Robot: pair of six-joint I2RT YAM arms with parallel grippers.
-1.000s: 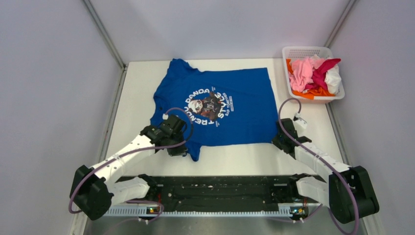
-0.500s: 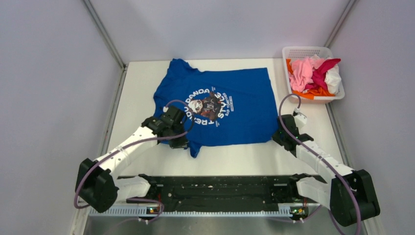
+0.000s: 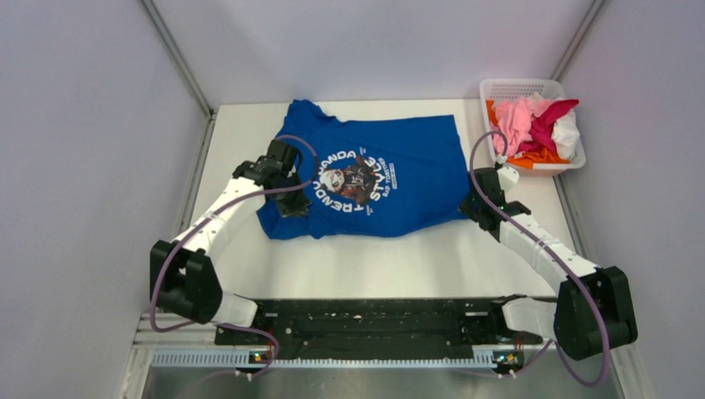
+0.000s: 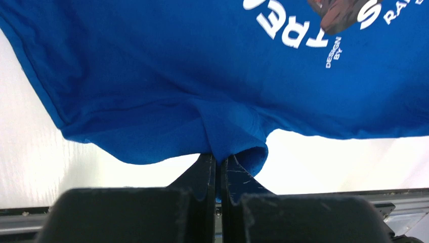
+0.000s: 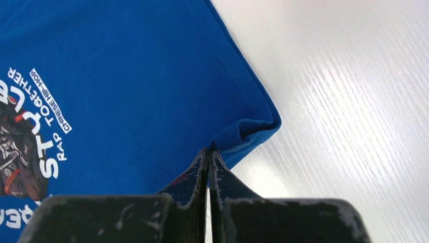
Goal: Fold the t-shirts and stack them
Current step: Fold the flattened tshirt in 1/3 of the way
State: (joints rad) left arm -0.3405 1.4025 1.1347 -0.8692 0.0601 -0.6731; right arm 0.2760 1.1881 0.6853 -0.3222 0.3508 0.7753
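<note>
white plastic mesh basket [image 3: 514,86]: upright, far right corner of table. white table [image 3: 391,266]: matte top, faint grain. pale grey walls [image 3: 374,41]: three sides. metal corner struts [image 3: 179,62]: rear.

Pinched edges of the blue t-shirt [image 3: 399,166], probably hems, hide inside the jaws.

white table [image 3: 374,266] carries a blue t-shirt [image 3: 420,166] and mesh basket [image 3: 514,86].
</note>
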